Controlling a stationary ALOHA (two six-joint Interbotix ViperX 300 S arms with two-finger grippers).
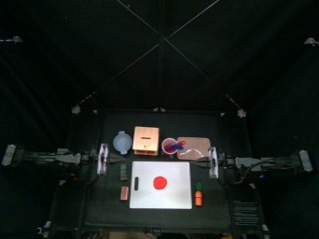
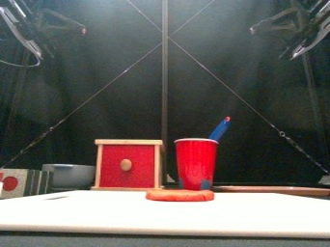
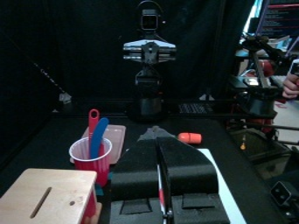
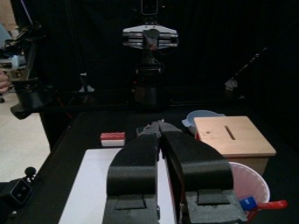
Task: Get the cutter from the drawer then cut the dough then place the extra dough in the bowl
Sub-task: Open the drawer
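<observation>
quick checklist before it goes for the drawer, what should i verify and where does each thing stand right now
1. Red drawer front shut and facing the table's front: ok.
2. Cutter inside the drawer: cannot tell, none in view.
3. Left gripper and right gripper holding nothing, both shut: ok.
4. Dough lying flat on the white cutting board: ok.
5. Bowl beside the wooden box: ok; whether it is empty, cannot tell.
</observation>
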